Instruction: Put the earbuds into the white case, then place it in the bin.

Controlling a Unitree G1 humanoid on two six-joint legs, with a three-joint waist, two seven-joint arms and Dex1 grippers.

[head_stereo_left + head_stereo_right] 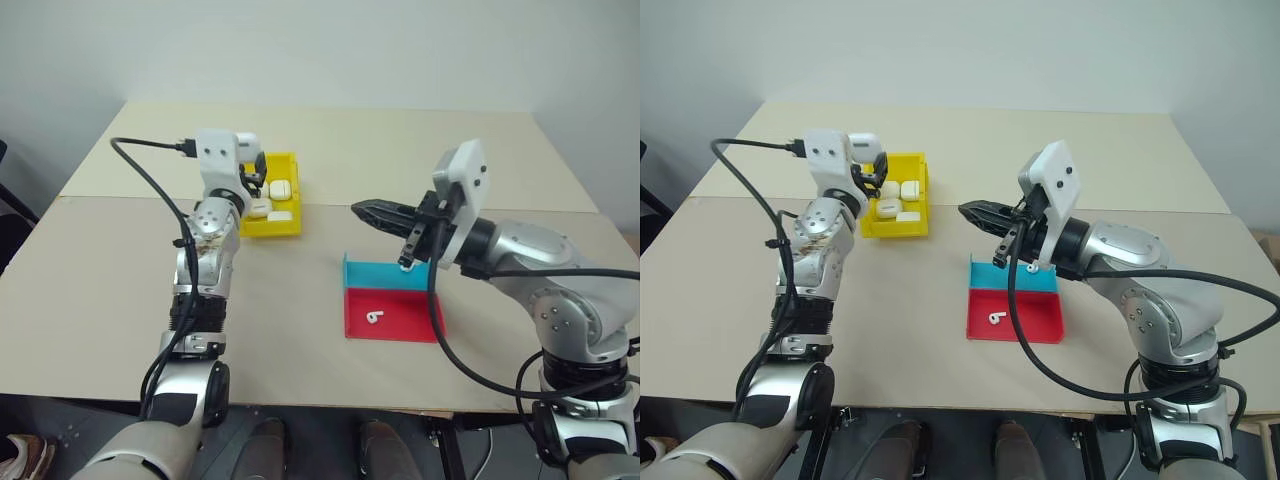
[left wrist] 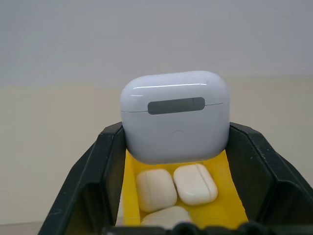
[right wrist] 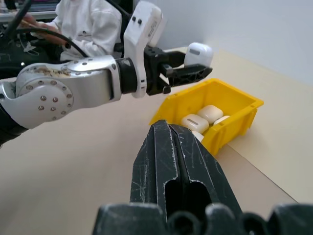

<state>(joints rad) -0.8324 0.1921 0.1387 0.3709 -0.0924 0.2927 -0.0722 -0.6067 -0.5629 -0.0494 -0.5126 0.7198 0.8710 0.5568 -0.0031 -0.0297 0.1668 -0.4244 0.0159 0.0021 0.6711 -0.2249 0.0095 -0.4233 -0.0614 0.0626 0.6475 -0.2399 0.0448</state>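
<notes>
Left hand grips the small glossy white rounded case between its two black fingers, lid shut, held in the air above the bright yellow rectangular plastic bin. The case's near face carries a grey oblong plate on the lid seam; no writing or brand mark can be read on it.

The bin sits on the pale beige table at about 11 o'clock from the table's middle. Inside it lie several more small white cases, closed, side by side on the yellow floor.

Right hand has its black fingers pressed together, empty, hanging level over the table between the bin and the flat tray, a blue half and a red half, at about 4 o'clock from the bin. One tiny white stemmed earbud lies on the red half; another small white piece rests on the blue half.

A person in a white coat is to the left of the table.
</notes>
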